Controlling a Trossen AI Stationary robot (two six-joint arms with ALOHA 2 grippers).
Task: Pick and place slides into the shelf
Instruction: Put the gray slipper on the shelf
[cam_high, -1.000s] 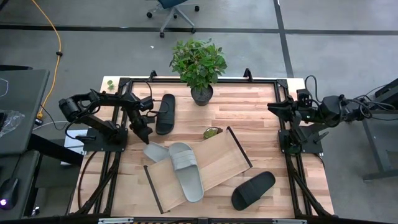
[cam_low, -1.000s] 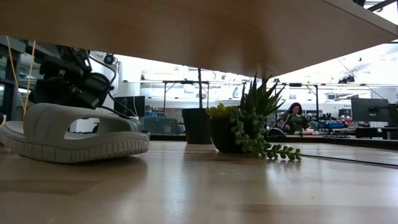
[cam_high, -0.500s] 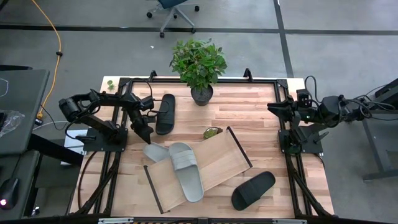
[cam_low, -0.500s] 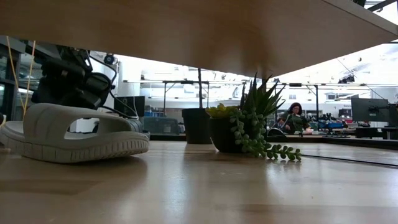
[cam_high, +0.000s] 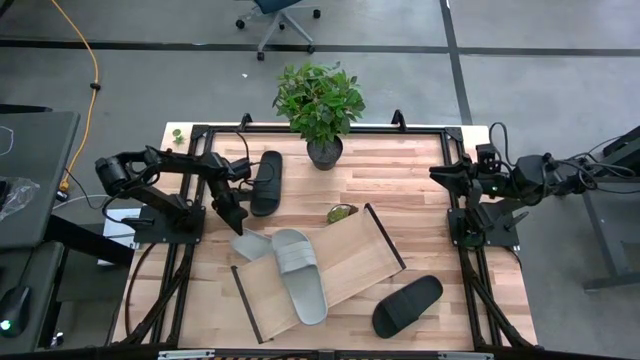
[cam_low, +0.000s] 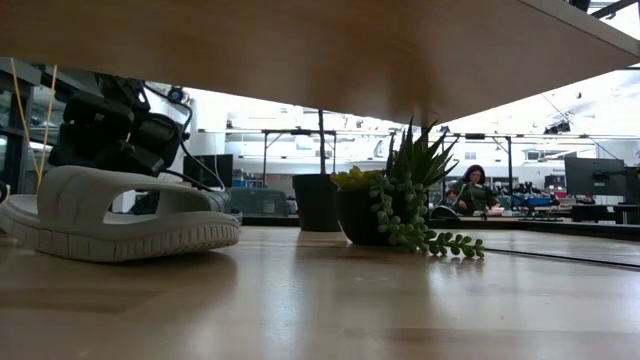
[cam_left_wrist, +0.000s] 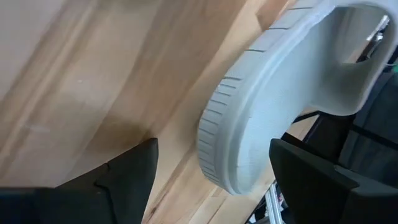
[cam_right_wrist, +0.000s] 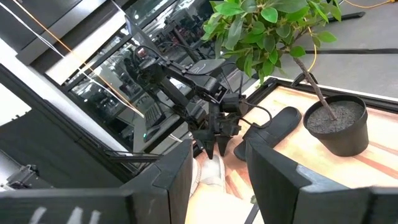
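My left gripper (cam_high: 237, 222) (cam_left_wrist: 214, 183) is open and points down just above the end of a light grey slide (cam_high: 250, 243) (cam_left_wrist: 261, 106) (cam_low: 120, 215) that lies sole-down on the table left of the shelf (cam_high: 355, 255); its fingers stand either side of that end without touching. A second grey slide (cam_high: 302, 277) lies sole-down on the shelf's left part. One black slide (cam_high: 266, 183) lies near the far left edge, another (cam_high: 408, 305) near the right front. My right gripper (cam_high: 438, 172) (cam_right_wrist: 217, 183) waits open at the right edge.
A tall potted plant (cam_high: 323, 150) stands at the far edge and a small succulent pot (cam_high: 342, 212) (cam_low: 390, 210) sits just beyond the shelf's far corner. The shelf lies askew on the slatted tabletop (cam_high: 410, 190), with bare wood to its right. A person sits far behind.
My left gripper has edged a little toward the table's right, over the end of the grey slide, staying open. The slides and the shelf have not moved.
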